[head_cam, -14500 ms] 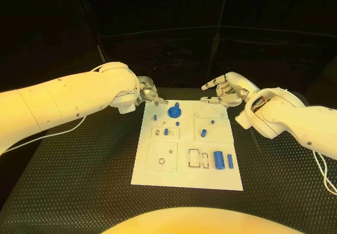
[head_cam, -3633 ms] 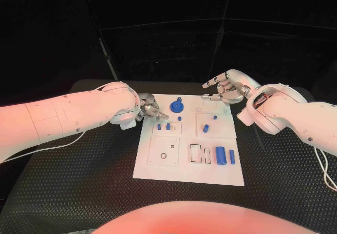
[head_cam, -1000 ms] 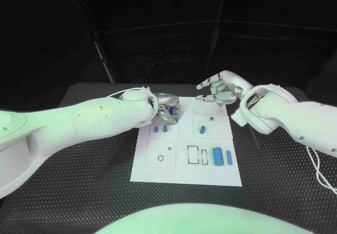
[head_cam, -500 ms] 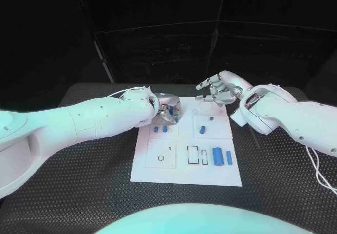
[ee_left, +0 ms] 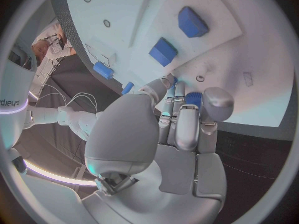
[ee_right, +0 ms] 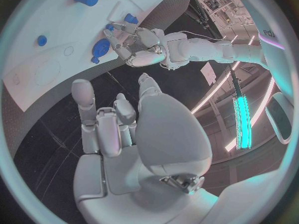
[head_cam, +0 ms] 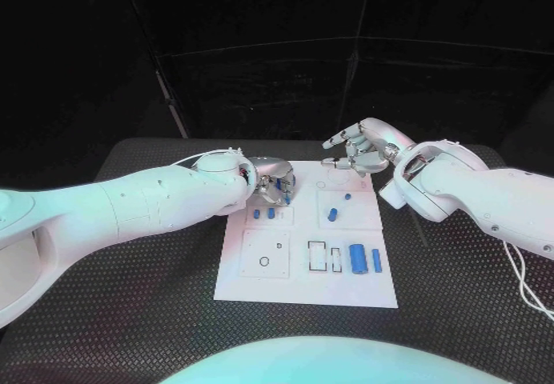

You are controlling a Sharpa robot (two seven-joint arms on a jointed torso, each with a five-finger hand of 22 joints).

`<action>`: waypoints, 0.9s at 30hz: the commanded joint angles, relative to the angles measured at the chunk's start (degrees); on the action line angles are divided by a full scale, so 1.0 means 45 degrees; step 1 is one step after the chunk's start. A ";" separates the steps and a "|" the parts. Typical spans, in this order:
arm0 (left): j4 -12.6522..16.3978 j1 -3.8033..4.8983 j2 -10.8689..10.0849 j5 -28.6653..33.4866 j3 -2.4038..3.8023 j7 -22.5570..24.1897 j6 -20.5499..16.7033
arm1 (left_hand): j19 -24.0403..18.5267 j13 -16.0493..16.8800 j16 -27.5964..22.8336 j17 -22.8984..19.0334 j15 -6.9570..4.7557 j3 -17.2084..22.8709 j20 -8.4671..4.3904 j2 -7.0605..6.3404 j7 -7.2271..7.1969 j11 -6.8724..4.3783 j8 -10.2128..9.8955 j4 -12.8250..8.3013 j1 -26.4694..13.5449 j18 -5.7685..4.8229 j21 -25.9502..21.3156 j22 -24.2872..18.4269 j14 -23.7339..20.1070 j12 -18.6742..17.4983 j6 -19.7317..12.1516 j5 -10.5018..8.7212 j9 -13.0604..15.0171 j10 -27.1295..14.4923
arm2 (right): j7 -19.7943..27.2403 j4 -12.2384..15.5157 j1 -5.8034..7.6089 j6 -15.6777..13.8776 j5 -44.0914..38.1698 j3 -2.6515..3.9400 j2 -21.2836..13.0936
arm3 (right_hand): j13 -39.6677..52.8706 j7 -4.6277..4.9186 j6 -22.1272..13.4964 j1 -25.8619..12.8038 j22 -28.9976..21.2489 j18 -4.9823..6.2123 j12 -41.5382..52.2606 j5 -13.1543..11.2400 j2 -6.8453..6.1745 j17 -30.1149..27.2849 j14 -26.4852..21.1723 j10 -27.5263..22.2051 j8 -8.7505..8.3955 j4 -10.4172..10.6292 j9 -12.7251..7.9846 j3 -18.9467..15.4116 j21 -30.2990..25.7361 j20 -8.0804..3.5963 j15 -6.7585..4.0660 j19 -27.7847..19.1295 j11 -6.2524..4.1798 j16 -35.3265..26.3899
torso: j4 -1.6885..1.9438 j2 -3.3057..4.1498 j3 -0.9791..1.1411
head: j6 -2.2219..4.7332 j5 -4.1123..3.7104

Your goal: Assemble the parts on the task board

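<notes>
Both hands over task board (head_cam: 303, 276) far end: left hand (head_cam: 274, 179) fingers curled on blue part (ee_left: 194, 97); right hand (head_cam: 360, 150) fingers partly curled, empty.

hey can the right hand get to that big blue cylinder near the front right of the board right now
Probably yes. The right hand hovers empty at the task board's far edge, and the big blue cylinder lies uncovered on its own side; the left hand is busy farther away.

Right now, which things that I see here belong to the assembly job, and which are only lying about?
For the job: task board; big blue cylinder; two small blue pieces; round blue part at the left hand's fingers; right hand, holding nothing.
Not for the job: black table; white cable by the right arm.
</notes>
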 commanded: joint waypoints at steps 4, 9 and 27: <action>0.0466 0.0017 -0.0366 0.0234 0.0408 -0.0046 -0.0488 | 0.0100 -0.0003 0.0086 0.0055 -0.0044 0.0141 0.0041 0.0040 0.0007 -0.0002 -0.0074 0.0007 -0.0059 -0.0208 0.0085 0.0049 0.0139 -0.0113 0.0108 -0.0043 0.0020 0.0150 | 0.0125 -0.0026 0.0019 -0.0032 0.0027 0.0007 0.0016 | 0.0011 0.0028 0.0100 -0.0006 -0.0018 0.0085 -0.0019 0.0055 0.0148 0.0062 0.0524 -0.0037 0.0052 -0.0038 0.0011 -0.0044 -0.0076 -0.0021 -0.0109 -0.0076 0.0024 -0.0054 | 0.0020 0.0012 -0.0013 | 0.0104 0.0073; 0.0904 0.0034 -0.0725 0.0366 0.0842 -0.0155 -0.0550 | 0.0100 -0.0003 0.0087 0.0049 -0.0043 0.0158 0.0042 0.0037 0.0013 -0.0001 -0.0080 0.0005 -0.0064 -0.0207 0.0088 0.0054 0.0142 -0.0127 0.0122 -0.0043 0.0020 0.0165 | 0.0152 -0.0099 -0.0004 -0.0017 0.0027 0.0007 0.0072 | 0.0011 0.0028 0.0100 -0.0006 -0.0018 0.0085 -0.0019 0.0055 0.0148 0.0062 0.0524 -0.0037 0.0052 -0.0038 0.0011 -0.0044 -0.0076 -0.0021 -0.0109 -0.0076 0.0024 -0.0054 | 0.0069 -0.0009 -0.0040 | 0.0176 0.0119; 0.1874 0.0186 -0.2126 0.0746 0.1144 -0.0902 0.0324 | 0.0122 -0.0004 0.0084 0.0002 -0.0035 0.0250 0.0049 -0.0013 0.0018 0.0007 -0.0137 -0.0002 -0.0114 -0.0222 0.0166 0.0146 0.0154 -0.0235 0.0189 -0.0049 0.0015 0.0243 | 0.0146 -0.0218 -0.0086 0.0058 0.0027 0.0006 0.0092 | -0.0004 0.0023 0.0118 -0.0003 -0.0026 0.0085 -0.0029 0.0056 0.0164 0.0056 0.0523 -0.0040 0.0061 -0.0037 0.0014 -0.0048 -0.0086 -0.0024 -0.0113 -0.0077 0.0020 -0.0063 | 0.0030 0.0017 -0.0031 | 0.0192 0.0179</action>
